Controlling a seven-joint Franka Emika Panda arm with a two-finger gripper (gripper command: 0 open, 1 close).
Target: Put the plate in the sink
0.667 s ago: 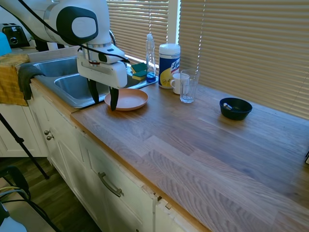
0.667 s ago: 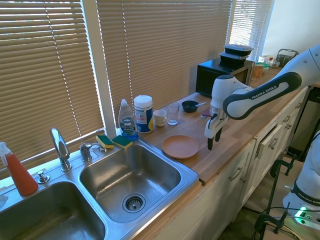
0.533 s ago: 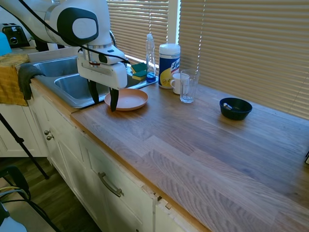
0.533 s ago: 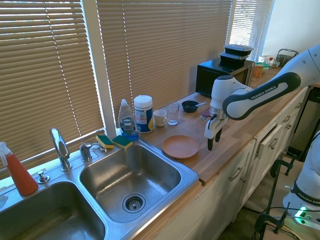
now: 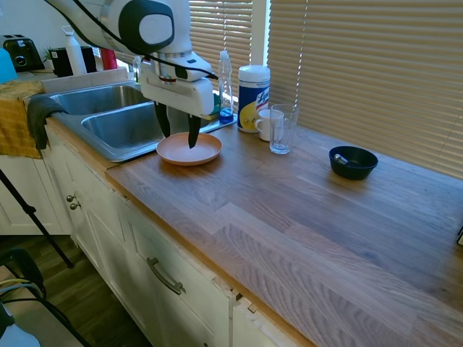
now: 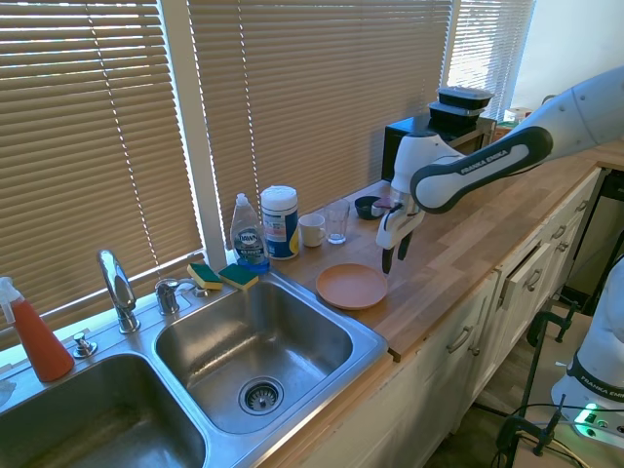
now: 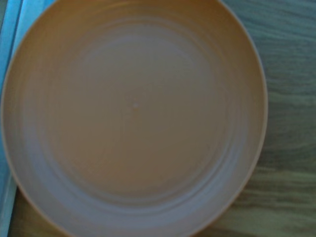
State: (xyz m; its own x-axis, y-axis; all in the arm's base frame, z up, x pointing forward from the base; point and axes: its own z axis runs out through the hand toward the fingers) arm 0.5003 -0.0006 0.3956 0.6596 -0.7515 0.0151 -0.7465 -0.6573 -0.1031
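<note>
Plate (image 5: 189, 149) flat on wooden tabletop (image 5: 304, 202), just beside rim of sink (image 6: 244, 361), near basin corner. Jaws (image 5: 178, 131) released, spread apart, pointing down just beside plate; not touching it. Plate empty, fills wrist view (image 7: 133, 116). Behind plate: sponges (image 6: 222, 276), soap bottle (image 6: 248, 234), wipes canister (image 5: 253, 87), mug (image 5: 268, 124), glass (image 5: 282, 129). Dark bowl (image 5: 353, 162) well apart along tabletop.

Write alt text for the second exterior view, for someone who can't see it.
A white robot arm's open gripper hangs just beside a peach plate on a wooden counter, beside a double-basin steel sink. Dish soap, wipes, a mug and a glass line the window.
</note>
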